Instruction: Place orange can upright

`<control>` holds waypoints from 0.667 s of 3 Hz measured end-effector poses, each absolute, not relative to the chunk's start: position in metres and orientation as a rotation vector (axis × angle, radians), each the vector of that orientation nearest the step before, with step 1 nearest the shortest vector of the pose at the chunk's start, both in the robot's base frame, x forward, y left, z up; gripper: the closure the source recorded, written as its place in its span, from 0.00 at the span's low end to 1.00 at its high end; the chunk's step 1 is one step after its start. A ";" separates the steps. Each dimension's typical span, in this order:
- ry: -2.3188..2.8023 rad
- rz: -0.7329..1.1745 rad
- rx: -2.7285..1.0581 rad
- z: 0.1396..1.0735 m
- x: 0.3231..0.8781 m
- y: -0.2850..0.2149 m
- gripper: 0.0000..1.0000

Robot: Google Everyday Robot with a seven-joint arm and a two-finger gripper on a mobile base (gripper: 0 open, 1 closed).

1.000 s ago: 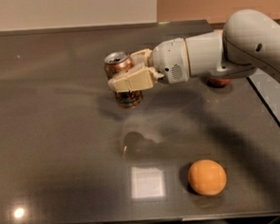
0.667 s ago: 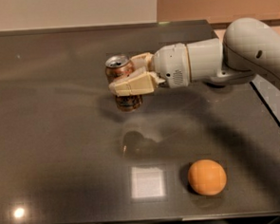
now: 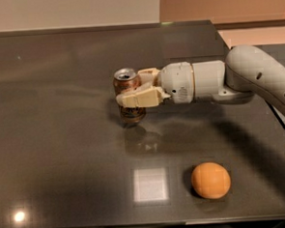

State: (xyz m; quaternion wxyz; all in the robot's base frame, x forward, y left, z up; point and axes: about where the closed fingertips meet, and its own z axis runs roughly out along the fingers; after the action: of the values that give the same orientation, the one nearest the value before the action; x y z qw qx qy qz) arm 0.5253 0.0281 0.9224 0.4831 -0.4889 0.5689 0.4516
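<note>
The orange can point(image 3: 126, 79) stands upright at the middle of the dark table point(image 3: 62, 140), silver top facing up, its base on or just above the surface. My gripper point(image 3: 130, 87) reaches in from the right and is shut on the orange can. One cream finger point(image 3: 137, 98) crosses the can's front and the other finger point(image 3: 147, 73) lies behind it. The middle of the can is hidden by the front finger.
A round orange fruit point(image 3: 211, 180) lies on the table at the front right. My white arm point(image 3: 256, 75) stretches across the right side of the table. The table's right edge point(image 3: 278, 122) runs under the arm.
The gripper and the can have moved a little to the right and toward the front of the table, and lower. The fruit has not moved.
</note>
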 end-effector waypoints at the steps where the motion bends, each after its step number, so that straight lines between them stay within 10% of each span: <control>1: 1.372 1.110 -1.170 0.912 0.528 0.023 1.00; 2: 1.331 1.098 -1.160 0.907 0.529 0.018 0.82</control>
State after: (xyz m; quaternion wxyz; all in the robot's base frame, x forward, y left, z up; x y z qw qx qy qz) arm 0.5290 0.0182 0.9073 0.5066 -0.4812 0.5519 0.4551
